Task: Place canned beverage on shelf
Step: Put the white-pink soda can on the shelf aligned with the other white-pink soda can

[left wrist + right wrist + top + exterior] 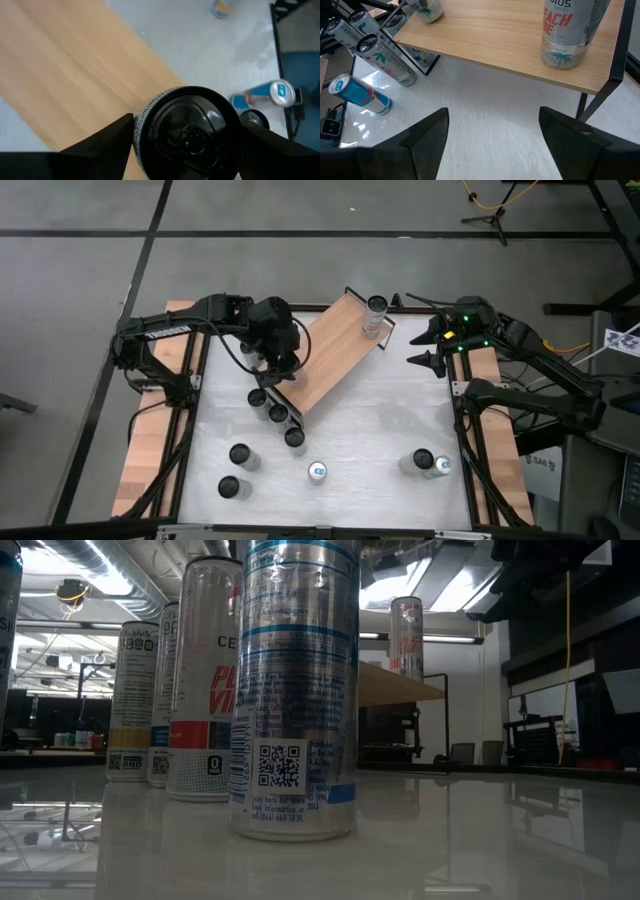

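Note:
The shelf (335,350) is a light wooden board on a black frame, lying slantwise at the table's far middle. One silver can (376,307) stands upright on its far right end. My left gripper (277,358) hovers over the shelf's left end, shut on a black-topped can (187,132). The right wrist view shows that can's base (427,10) at the board; whether it rests there I cannot tell. My right gripper (492,135) waits open beyond the shelf's right end, with nothing between its fingers. My left gripper pinches the can's side wall just below the top rim (136,136), one finger (107,137) on each side. The fingers slant down from the table's left and far side. The can stays about upright, top up, over the shelf's board.
Three cans (277,412) stand in a row just in front of the shelf's left end. Two dark-topped cans (238,454) stand near left, one can (318,471) near the middle, and two cans (432,463) near right. The table's middle right shows bare white top.

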You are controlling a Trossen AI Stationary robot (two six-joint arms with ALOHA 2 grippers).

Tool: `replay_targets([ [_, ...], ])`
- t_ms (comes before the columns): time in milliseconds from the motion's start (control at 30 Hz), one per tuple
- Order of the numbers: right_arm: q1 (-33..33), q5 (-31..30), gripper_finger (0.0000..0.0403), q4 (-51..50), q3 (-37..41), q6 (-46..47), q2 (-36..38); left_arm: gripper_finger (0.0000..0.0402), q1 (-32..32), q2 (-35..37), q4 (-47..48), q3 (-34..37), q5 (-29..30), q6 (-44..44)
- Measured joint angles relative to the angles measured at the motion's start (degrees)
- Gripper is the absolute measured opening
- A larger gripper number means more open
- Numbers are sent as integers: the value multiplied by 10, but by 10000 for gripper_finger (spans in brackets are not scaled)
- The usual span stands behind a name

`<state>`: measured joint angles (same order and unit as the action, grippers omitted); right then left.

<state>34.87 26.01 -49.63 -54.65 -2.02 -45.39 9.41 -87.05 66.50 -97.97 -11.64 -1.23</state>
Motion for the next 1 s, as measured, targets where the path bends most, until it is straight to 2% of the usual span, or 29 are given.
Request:
replay_targets([
  [233,0,0,305,0,0,0,0,276,0,0,0,0,1,-41],
  [600,0,0,305,0,0,0,0,277,0,0,6,0,21,-36],
  [1000,0,0,305,0,0,0,0,299,0,0,4,0,24,-35],
])
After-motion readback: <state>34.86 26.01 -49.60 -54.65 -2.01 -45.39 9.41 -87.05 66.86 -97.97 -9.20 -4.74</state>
